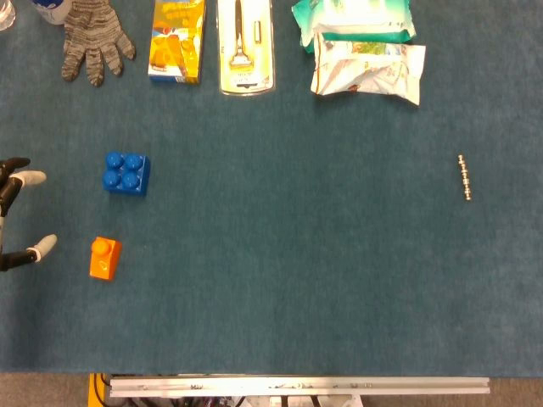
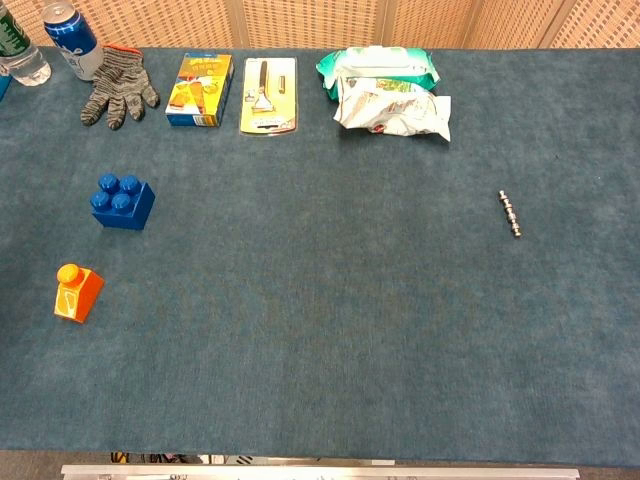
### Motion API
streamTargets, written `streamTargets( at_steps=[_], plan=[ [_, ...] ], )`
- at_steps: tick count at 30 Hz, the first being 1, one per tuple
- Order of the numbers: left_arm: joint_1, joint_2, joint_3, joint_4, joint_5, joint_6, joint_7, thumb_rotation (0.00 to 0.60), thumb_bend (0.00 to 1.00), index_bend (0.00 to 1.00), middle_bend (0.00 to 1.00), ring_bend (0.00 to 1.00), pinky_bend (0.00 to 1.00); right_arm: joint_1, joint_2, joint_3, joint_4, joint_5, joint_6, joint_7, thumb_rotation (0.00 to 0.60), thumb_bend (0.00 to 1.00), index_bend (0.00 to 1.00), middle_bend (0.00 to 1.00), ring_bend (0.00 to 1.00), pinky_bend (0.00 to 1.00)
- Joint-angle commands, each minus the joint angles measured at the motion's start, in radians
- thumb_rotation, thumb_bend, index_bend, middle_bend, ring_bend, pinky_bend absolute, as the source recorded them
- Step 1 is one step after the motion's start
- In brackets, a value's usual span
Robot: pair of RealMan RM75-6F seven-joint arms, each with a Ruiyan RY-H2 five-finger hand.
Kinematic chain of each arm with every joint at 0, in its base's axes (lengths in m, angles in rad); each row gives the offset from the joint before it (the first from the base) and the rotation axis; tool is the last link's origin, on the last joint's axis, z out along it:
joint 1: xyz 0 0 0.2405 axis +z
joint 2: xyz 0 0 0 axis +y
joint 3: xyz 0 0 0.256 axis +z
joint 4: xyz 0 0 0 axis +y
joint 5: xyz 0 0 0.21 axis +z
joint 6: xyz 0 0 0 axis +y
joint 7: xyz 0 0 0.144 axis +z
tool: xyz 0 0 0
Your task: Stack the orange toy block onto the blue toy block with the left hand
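Observation:
The blue toy block (image 1: 127,173) (image 2: 122,201) sits on the blue-green carpeted table (image 1: 288,254) at the left, studs up. The orange toy block (image 1: 104,257) (image 2: 78,292) lies a little nearer the front edge, apart from the blue one. My left hand (image 1: 19,212) shows only at the head view's left edge, fingers spread and holding nothing, left of both blocks. One white fingertip (image 1: 44,245) points toward the orange block without touching it. The chest view does not show this hand. My right hand appears in neither view.
Along the far edge lie a grey knit glove (image 1: 93,41), a yellow box (image 1: 177,39), a packaged peeler (image 1: 245,44), and wet-wipe packs (image 1: 361,51). A can (image 2: 72,36) and bottle (image 2: 20,60) stand at far left. A small metal chain piece (image 1: 464,177) lies at right.

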Motion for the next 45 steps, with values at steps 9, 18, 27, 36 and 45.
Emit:
streamTargets(
  at_steps=[9, 18, 27, 36, 45],
  plan=[
    [-0.001, 0.001, 0.001, 0.003, 0.002, -0.001, -0.001, 0.600, 0.08, 0.30, 0.23, 0.19, 0.10, 0.003, 0.007, 0.008, -0.006, -0.003, 0.008, -0.004, 0.600, 0.34, 0.48, 0.48, 0.37, 0.41],
    [-0.044, 0.017, -0.007, 0.007, 0.015, -0.056, -0.028, 0.600, 0.08, 0.30, 0.23, 0.19, 0.10, 0.019, 0.032, 0.030, -0.033, -0.012, 0.019, -0.028, 0.600, 0.35, 0.48, 0.48, 0.37, 0.41],
    [-0.167, 0.028, -0.011, 0.051, 0.069, -0.204, -0.068, 0.600, 0.08, 0.29, 0.21, 0.19, 0.10, 0.033, 0.048, 0.038, -0.058, -0.011, 0.008, -0.049, 0.600, 0.35, 0.48, 0.48, 0.37, 0.41],
    [-0.286, -0.001, -0.036, 0.079, 0.013, -0.380, -0.070, 0.600, 0.08, 0.15, 0.15, 0.15, 0.08, 0.027, 0.049, 0.036, -0.058, -0.008, 0.015, -0.048, 0.600, 0.34, 0.48, 0.48, 0.37, 0.41],
    [-0.368, -0.093, -0.063, 0.143, -0.046, -0.471, -0.006, 0.600, 0.08, 0.12, 0.15, 0.15, 0.08, 0.021, 0.049, 0.034, -0.046, -0.005, 0.021, -0.033, 0.600, 0.35, 0.48, 0.48, 0.37, 0.41]
  ],
)
